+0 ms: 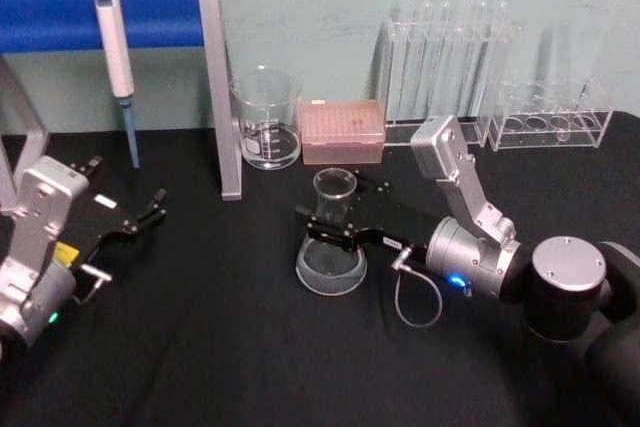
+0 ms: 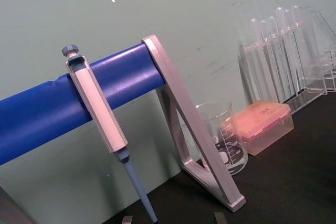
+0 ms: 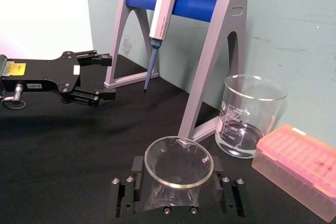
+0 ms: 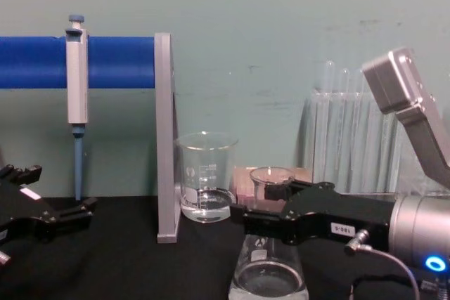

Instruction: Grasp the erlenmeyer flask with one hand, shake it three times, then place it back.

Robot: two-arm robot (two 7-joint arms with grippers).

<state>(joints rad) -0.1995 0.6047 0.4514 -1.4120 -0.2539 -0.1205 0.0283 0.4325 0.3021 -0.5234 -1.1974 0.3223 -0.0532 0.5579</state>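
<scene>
Glass erlenmeyer flask [image 1: 331, 265] stands mid-table with bare black surface [image 1: 210, 347] around, right gripper [image 1: 332, 225] spread astride its neck, left gripper [image 1: 152, 207] parted near the left edge.

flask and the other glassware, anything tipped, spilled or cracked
Nothing stands out. The flask stands upright on the black table, the right tool around its neck. The beaker and tubes are upright, and the pipette hangs straight on its stand. No spill shows. The left tool waits open at the left.

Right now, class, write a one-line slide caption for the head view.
Right tool around the erlenmeyer flask on the table; left tool open, idle beside the pipette stand.
</scene>
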